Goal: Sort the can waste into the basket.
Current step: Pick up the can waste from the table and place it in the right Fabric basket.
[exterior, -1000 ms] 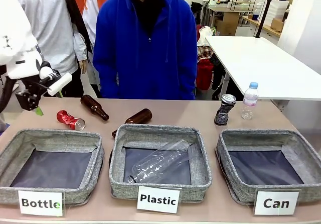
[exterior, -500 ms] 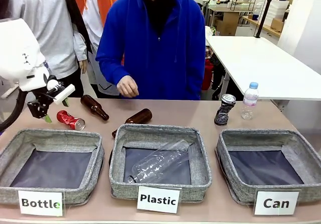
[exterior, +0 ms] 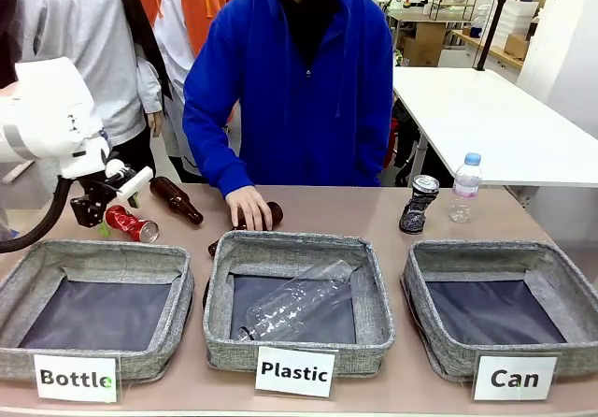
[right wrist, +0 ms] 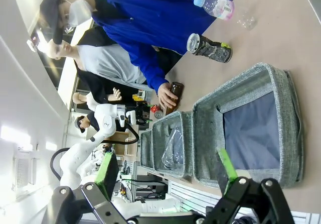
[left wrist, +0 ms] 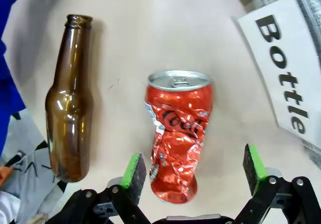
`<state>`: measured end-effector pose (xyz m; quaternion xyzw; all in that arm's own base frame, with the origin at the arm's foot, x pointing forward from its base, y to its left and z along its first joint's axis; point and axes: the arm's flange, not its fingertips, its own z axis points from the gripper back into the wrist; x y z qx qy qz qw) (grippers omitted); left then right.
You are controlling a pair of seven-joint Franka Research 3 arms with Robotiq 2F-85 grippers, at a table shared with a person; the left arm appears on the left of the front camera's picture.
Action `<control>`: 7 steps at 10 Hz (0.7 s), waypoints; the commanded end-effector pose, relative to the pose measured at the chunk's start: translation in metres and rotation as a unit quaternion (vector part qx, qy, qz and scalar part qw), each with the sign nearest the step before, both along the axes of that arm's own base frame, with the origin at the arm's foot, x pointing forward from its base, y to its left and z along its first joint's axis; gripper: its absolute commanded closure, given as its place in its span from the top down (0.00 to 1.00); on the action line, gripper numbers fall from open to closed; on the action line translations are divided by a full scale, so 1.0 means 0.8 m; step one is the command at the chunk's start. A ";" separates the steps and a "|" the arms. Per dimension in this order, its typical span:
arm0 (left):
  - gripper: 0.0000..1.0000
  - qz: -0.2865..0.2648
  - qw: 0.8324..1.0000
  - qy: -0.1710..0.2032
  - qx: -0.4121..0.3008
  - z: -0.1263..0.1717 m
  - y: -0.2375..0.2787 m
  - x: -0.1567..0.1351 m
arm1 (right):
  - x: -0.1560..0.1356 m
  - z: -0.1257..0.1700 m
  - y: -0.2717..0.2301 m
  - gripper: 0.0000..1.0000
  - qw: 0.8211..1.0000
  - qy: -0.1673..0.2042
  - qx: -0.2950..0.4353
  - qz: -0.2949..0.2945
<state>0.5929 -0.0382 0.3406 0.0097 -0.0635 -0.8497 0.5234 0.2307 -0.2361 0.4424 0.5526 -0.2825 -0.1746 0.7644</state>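
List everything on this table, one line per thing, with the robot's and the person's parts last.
Bottle basket: 1, grey, front left
Plastic basket: 1, grey, front middle
Can basket: 1, grey, front right
red can: 1, crushed shiny red, lying behind the Bottle basket
dark can: 1, blue-black with a silver top, standing behind the Can basket
brown glass bottles: 2, brown, lying behind the left and middle baskets
clear plastic bottle: 1, clear, lying in the Plastic basket
water bottle: 1, clear with a blue cap, standing beside the dark can
person's hand: 1, on the right-hand brown bottle
left end effector: 1, black with green pads, open over the red can
right end effector: 1, same colours, open and holding nothing
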 end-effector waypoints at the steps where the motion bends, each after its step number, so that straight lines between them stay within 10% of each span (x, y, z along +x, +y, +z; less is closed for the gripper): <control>1: 1.00 0.011 1.000 0.020 0.014 -0.003 0.000 0.021 | 0.002 0.002 -0.002 1.00 1.000 -0.018 -0.001 0.001; 2: 1.00 0.014 0.999 0.028 0.018 -0.005 0.001 0.022 | 0.002 0.002 -0.002 1.00 1.000 -0.018 -0.001 0.001; 3: 0.40 0.014 0.999 0.033 0.019 -0.005 0.002 0.024 | 0.002 0.002 -0.002 1.00 1.000 -0.018 -0.001 0.001; 4: 0.40 0.013 0.999 0.037 0.025 -0.007 0.001 0.026 | 0.002 0.002 -0.002 1.00 1.000 -0.018 -0.001 0.001; 5: 0.00 0.009 0.999 0.044 0.030 -0.009 0.000 0.028 | 0.002 0.002 -0.002 1.00 1.000 -0.018 -0.001 0.001; 6: 0.35 0.011 0.998 0.050 0.035 -0.013 -0.001 0.030 | 0.002 0.002 -0.002 1.00 1.000 -0.018 -0.001 0.001; 7: 0.00 0.015 0.998 0.054 0.041 -0.016 -0.002 0.033 | 0.002 0.002 -0.002 1.00 1.000 -0.018 -0.001 0.001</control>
